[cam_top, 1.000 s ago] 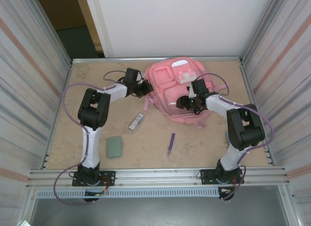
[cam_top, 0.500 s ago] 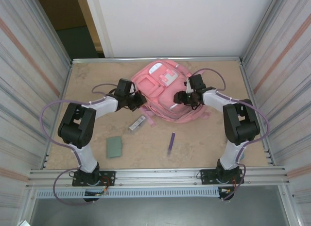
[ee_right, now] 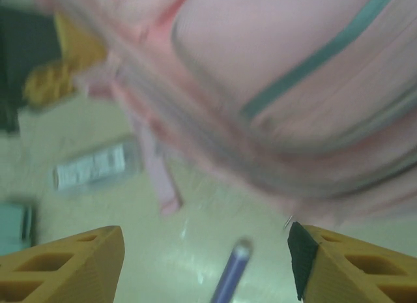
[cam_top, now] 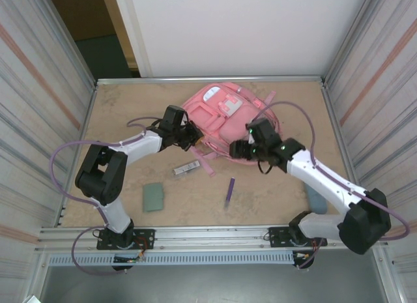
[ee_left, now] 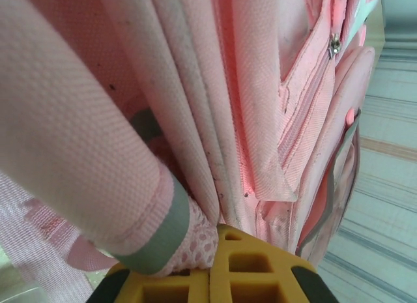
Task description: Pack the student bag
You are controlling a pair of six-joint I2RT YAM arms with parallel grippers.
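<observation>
Yellow-tipped and pressed tight together, the left gripper (ee_left: pixel 212 259) is pinching a grey-trimmed fold of pink fabric at the edge of the student bag (ee_left: pixel 260 88). The cloth is bunching in pleats right above its closed fingers. From above, this grip is sitting on the bag's left side, about midway along it.

The right gripper (ee_right: pixel 206 251) is hovering with its jaws standing wide apart and nothing between them. It is hanging over the bag's near edge.

The bag is lying in the far middle of the table with its pocketed front facing up. Its long axis is running diagonally, from far-left to near-right. The end with the white-and-pink patch is pointing toward the far-left corner. I cannot tell which end is the bag's top. A loose pink strap (cam_top: pixel 207 161) is trailing from its near-left edge toward the robot.

Further out, a clear packet (cam_top: pixel 187 167) is lying just beside that strap. A purple pen (cam_top: pixel 230 191) is lying nearer the arms, between them. A green pad (cam_top: pixel 154 196) is lying well to the pen's left.
</observation>
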